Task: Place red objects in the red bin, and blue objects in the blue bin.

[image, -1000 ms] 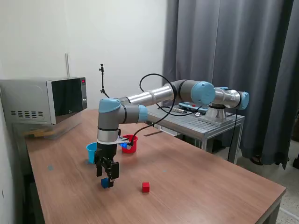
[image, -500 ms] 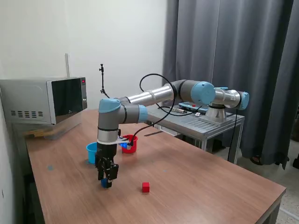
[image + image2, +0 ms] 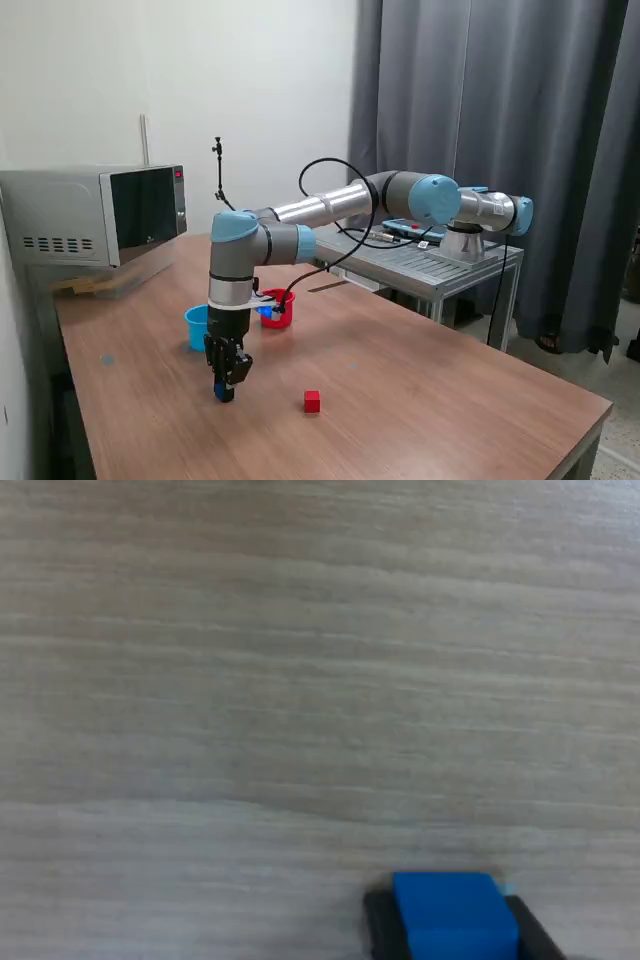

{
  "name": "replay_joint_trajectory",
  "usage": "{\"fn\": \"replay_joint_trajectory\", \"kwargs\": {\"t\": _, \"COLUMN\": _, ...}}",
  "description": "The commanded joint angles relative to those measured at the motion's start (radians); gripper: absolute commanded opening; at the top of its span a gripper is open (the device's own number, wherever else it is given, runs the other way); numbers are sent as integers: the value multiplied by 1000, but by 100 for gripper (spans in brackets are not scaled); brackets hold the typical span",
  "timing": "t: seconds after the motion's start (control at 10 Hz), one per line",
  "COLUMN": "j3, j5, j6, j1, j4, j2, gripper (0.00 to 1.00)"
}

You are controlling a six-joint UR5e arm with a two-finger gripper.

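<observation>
A dark blue cube (image 3: 447,908) sits on the wooden table (image 3: 420,390) between my two dark fingers. My gripper (image 3: 222,388) points straight down and is shut on this cube (image 3: 221,392), at table level as far as the exterior view shows. The light blue cup (image 3: 197,327) stands just behind the gripper. The red cup (image 3: 279,309) stands farther back, toward the exterior view's right. A small red cube (image 3: 312,401) lies on the table to the exterior view's right of the gripper, apart from it.
A microwave (image 3: 97,214) stands at the back on the exterior view's left. A metal side table (image 3: 440,262) carrying the arm's base stands beyond the table, with dark curtains behind it.
The fingers stood wide around the blue cube one second ago. They have since drawn together onto its sides. The arm has hardly moved.
</observation>
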Motion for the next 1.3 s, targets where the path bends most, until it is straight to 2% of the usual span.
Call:
{"fn": "replay_joint_trajectory", "kwargs": {"t": 0.0, "j3": 1, "j5": 0, "j6": 0, "j1": 0, "j4": 0, "j2": 1, "gripper": 0}}
{"fn": "replay_joint_trajectory", "kwargs": {"t": 0.3, "j3": 10, "j5": -2, "j6": -2, "j1": 8, "j4": 3, "j2": -22, "gripper": 0}}
{"fn": "replay_joint_trajectory", "kwargs": {"t": 0.5, "j3": 62, "j5": -2, "j6": -6, "j1": 11, "j4": 3, "j2": -104, "gripper": 0}}
{"fn": "replay_joint_trajectory", "kwargs": {"t": 0.7, "j3": 73, "j5": -2, "j6": -8, "j1": 9, "j4": 6, "j2": -169, "gripper": 0}}
{"fn": "replay_joint_trajectory", "kwargs": {"t": 0.9, "j3": 70, "j5": -3, "j6": -6, "j1": 9, "j4": 78, "j2": -207, "gripper": 0}}
{"fn": "replay_joint_trajectory", "kwargs": {"t": 1.1, "j3": 84, "j5": -3, "j6": -17, "j1": 8, "j4": 98, "j2": -258, "gripper": 0}}
{"fn": "replay_joint_trajectory", "kwargs": {"t": 1.2, "j3": 88, "j5": -8, "j6": -26, "j1": 3, "j4": 162, "j2": -275, "gripper": 0}}
